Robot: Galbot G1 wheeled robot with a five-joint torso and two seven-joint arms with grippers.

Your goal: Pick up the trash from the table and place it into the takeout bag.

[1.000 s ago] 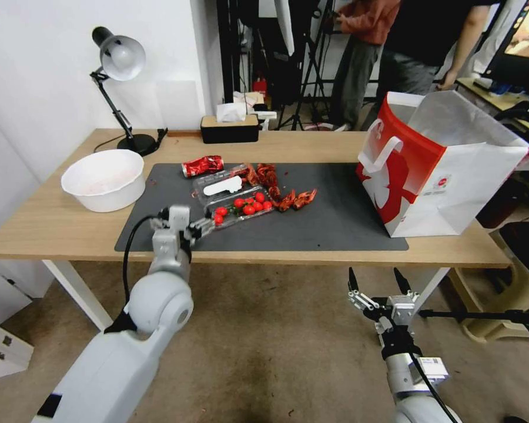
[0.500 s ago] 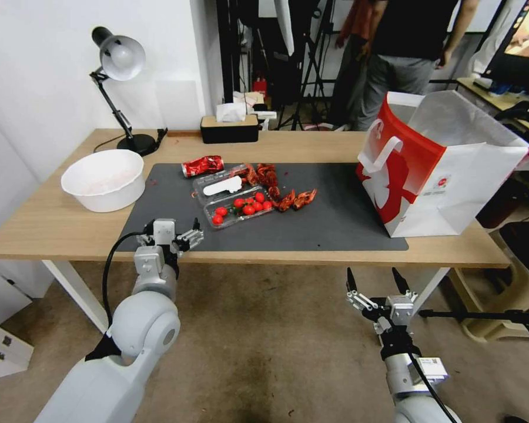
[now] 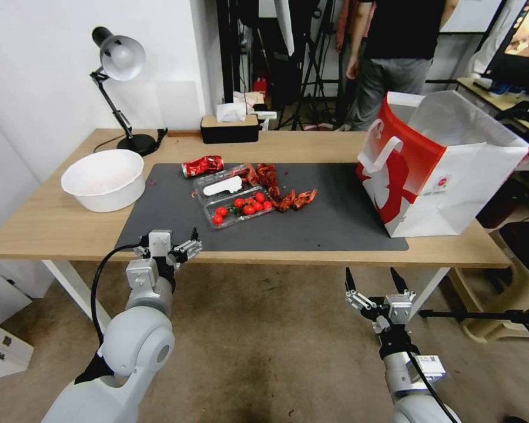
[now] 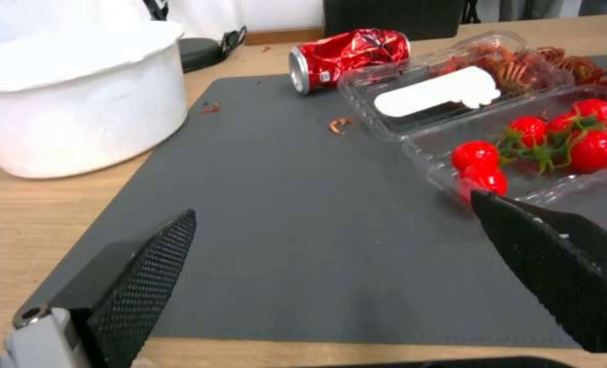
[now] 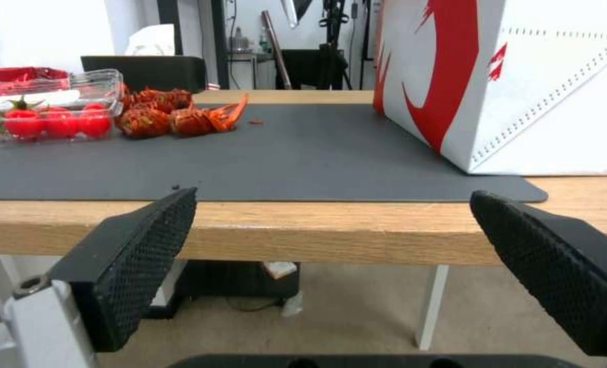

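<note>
On the dark mat (image 3: pixel 335 217) of the table (image 3: pixel 53 226) lie a crushed red can (image 3: pixel 202 165) (image 4: pixel 347 56), a clear clamshell box with cherry tomatoes (image 3: pixel 236 204) (image 4: pixel 521 148) and red crayfish shells (image 3: pixel 285 197) (image 5: pixel 174 118). The red-and-white takeout bag (image 3: pixel 438 170) (image 5: pixel 521 87) stands upright and open-topped at the mat's right end. My left gripper (image 3: pixel 169 245) (image 4: pixel 332 204) hovers open and empty over the mat's near left corner, short of the box. My right gripper (image 3: pixel 373 283) (image 5: pixel 334 193) hangs open and empty below the table's front edge.
A large white bowl (image 3: pixel 104 179) (image 4: pixel 71 97) sits left of the mat. A desk lamp (image 3: pixel 120 64) and a black tissue box (image 3: pixel 229 128) stand along the back edge. A person stands behind the table. Bare mat lies between the shells and the bag.
My left gripper has drawn back from the clamshell box's near corner and lowered to the table's front edge. The box and the right arm have stayed put.
</note>
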